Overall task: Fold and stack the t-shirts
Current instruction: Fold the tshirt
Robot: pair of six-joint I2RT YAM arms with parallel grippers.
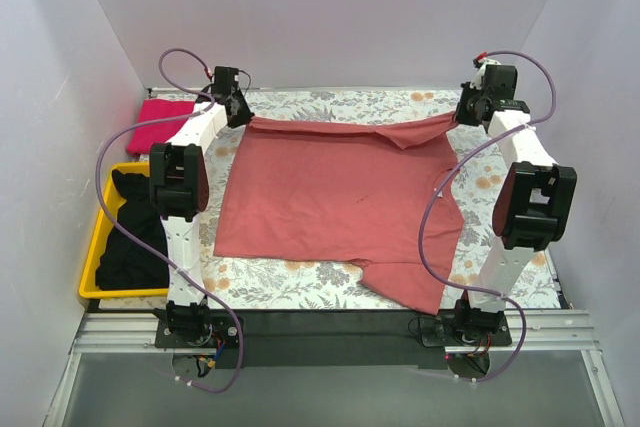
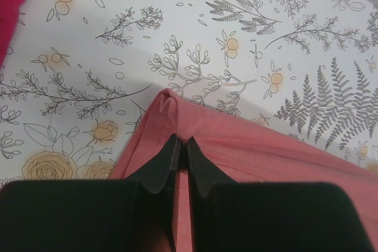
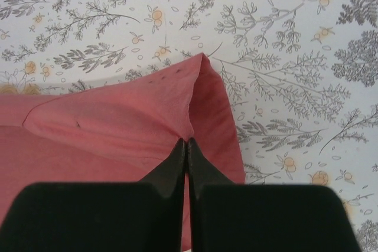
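Note:
The salmon-red t-shirt (image 1: 335,197) lies spread on the flowered table, one sleeve hanging toward the near right. My left gripper (image 1: 243,115) is shut on its far left corner; the left wrist view shows the pinched cloth (image 2: 177,119) between the fingertips (image 2: 182,146). My right gripper (image 1: 462,115) is shut on its far right corner, seen in the right wrist view (image 3: 186,143) with the cloth (image 3: 147,116) bunched there. The far edge is stretched between both grippers. A magenta-pink t-shirt (image 1: 165,113) lies folded at the far left. Black t-shirts (image 1: 135,232) fill the yellow bin.
The yellow bin (image 1: 95,247) stands at the table's left edge. The flowered tablecloth (image 1: 300,282) shows bare along the near edge and the far strip. White walls close the sides and back.

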